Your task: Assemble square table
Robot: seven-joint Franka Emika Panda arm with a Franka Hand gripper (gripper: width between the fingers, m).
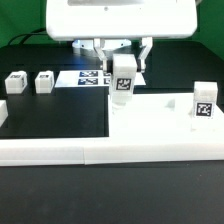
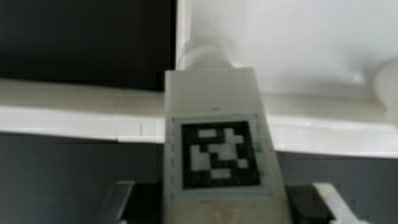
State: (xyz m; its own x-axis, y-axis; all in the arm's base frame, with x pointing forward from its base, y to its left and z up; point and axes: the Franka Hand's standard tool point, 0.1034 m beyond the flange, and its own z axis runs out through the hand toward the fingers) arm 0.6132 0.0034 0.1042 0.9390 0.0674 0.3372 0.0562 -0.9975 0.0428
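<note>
The square slab (image 1: 160, 125) lies flat on the table at the exterior view's right, white with a raised rim. One leg block (image 1: 203, 104) stands upright on its near right corner. My gripper (image 1: 122, 62) is shut on a second tagged leg block (image 1: 123, 78) and holds it upright over the slab's near-left corner. In the wrist view this leg (image 2: 215, 130) fills the middle, its tag facing the camera, with a finger (image 2: 127, 203) on each side. Two more leg blocks (image 1: 16, 83) (image 1: 44, 82) lie on the black mat at the exterior view's left.
The marker board (image 1: 85, 77) lies flat behind the slab. A long low white border wall (image 1: 60, 151) runs along the front. The white robot base (image 1: 120, 18) stands at the back.
</note>
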